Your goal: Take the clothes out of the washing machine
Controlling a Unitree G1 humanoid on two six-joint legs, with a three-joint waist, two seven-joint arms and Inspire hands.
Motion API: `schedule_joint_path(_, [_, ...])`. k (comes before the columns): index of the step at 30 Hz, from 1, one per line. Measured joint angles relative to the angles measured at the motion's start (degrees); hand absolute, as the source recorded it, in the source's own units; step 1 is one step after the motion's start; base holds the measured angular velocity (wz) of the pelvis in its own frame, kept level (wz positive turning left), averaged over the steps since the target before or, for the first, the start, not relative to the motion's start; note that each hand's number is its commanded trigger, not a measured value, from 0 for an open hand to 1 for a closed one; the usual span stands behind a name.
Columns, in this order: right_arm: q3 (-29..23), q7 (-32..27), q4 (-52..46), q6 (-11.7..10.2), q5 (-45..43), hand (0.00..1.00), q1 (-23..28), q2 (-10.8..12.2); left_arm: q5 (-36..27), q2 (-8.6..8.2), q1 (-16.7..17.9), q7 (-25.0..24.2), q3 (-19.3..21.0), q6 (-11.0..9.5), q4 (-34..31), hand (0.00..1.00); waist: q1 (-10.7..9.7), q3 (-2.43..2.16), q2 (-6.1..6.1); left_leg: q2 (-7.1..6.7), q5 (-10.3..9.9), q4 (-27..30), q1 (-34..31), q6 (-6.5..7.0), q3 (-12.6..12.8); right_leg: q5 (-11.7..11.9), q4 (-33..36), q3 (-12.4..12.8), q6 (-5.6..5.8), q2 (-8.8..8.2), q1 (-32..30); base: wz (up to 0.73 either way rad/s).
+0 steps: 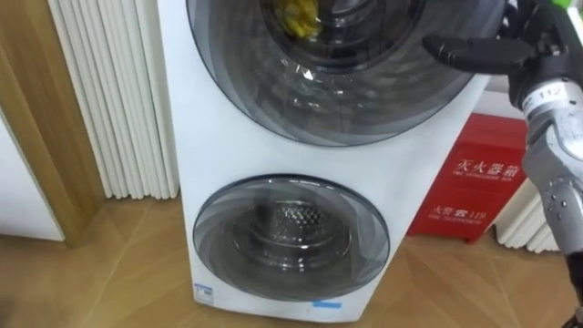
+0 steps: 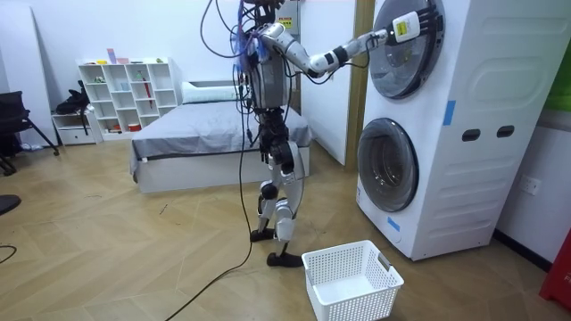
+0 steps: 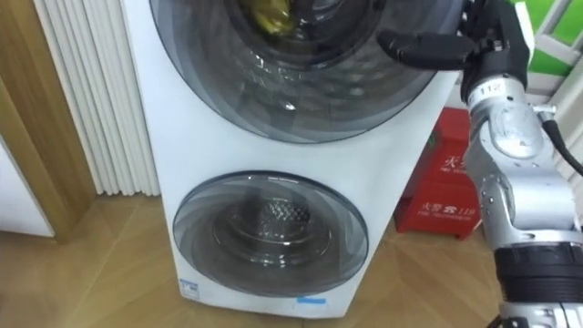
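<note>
Right robot hand (image 1: 469, 53) – fingers straight – touches the upper washer door (image 1: 364, 100), yellow cloth (image 1: 299, 18) behind its glass.

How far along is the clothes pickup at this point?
Done: nothing yet; the white lattice plastic basket holds no clothes. In hand: the right hand, fingers straight, is at the edge of the shut-looking upper round glass door of the white washing machine. Left: opening it and taking out the yellow cloth.

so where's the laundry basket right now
In the room view the white basket sits on the wooden floor toward the bottom, just beside the robot's feet and in front of the washing machine, below its lower door.
</note>
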Motion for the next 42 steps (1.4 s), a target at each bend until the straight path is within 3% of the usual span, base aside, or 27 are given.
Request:
schedule_joint_path(5, [2.01, -0.78, -0.37, 0.0, -0.15, 0.0, 0.0, -0.01, 0.0, 0.45, 0.21, 0.08, -1.71, 0.1, -0.01, 0.0, -0.05, -0.15, -0.27, 0.09, 0.0, 0.02, 0.58, 0.0, 0.73, 0.0, -0.05, 0.03, 0.0, 0.04, 0.48, -0.05])
schedule_joint_path(11, [2.97, -0.86, -3.87, 0.36, -1.37, 0.0, 2.11, 0.01, -0.54, 0.55, -0.67, 0.07, -2.15, 0.11, -0.76, 0.0, 0.15, 0.46, 0.09, 0.25, -0.11, -0.15, 1.21, -0.13, 2.21, -0.12, -0.45, 0.9, 0.02, 0.19, 0.92, -0.05])
schedule_joint_path(21, [2.24, -1.46, -24.84, 0.26, -5.75, 0.0, 16.91, 1.18, -2.69, 0.56, -0.75, 0.25, -2.19, -1.59, -0.44, 0.0, -0.01, 0.51, 0.85, 0.29, -0.11, -0.42, 1.26, -0.13, 4.0, -0.09, -0.28, 1.99, -0.01, 0.32, 0.14, -0.08])
schedule_joint_path(24, [2.22, 0.15, -27.51, -1.57, -4.5, 0.0, 20.55, 1.19, -2.92, 0.54, -0.38, 0.99, -2.63, -2.6, -0.37, 0.0, -0.09, 0.67, 1.27, 0.33, -0.1, -0.41, 1.58, -0.13, 5.15, -0.09, -0.25, 2.85, -0.01, 0.46, 0.14, -0.12])
schedule_joint_path(30, [2.0, 2.93, -30.97, -3.91, -4.44, 0.0, 27.56, 1.4, -4.76, 0.56, -0.15, 2.29, -4.32, -4.52, 0.27, 0.0, -0.55, 0.16, 2.08, 0.33, -0.11, -0.53, 1.69, -0.14, 5.58, -0.1, -0.22, 3.29, 0.04, 0.38, 0.12, -0.02])
schedule_joint_path(34, [1.94, 4.91, -36.92, -4.24, -4.4, 0.0, 33.27, 1.59, -5.09, 0.56, 0.28, 2.36, -4.32, -4.67, 1.02, 0.0, -0.96, 0.28, 2.7, 0.54, -0.11, -1.01, 1.98, -0.14, 7.17, -0.12, -0.12, 3.83, 0.06, 0.57, -0.04, -0.03])
schedule_joint_path(42, [1.66, 10.89, -42.55, -4.81, -0.94, 0.0, 37.45, 3.69, -5.05, 0.53, 1.65, 2.28, -4.27, -7.31, 1.96, 0.0, -2.93, 0.31, 3.07, 1.23, -0.78, -1.54, 2.44, -0.59, 8.25, 0.11, -0.1, 4.6, -0.25, 1.64, -0.22, -0.07])
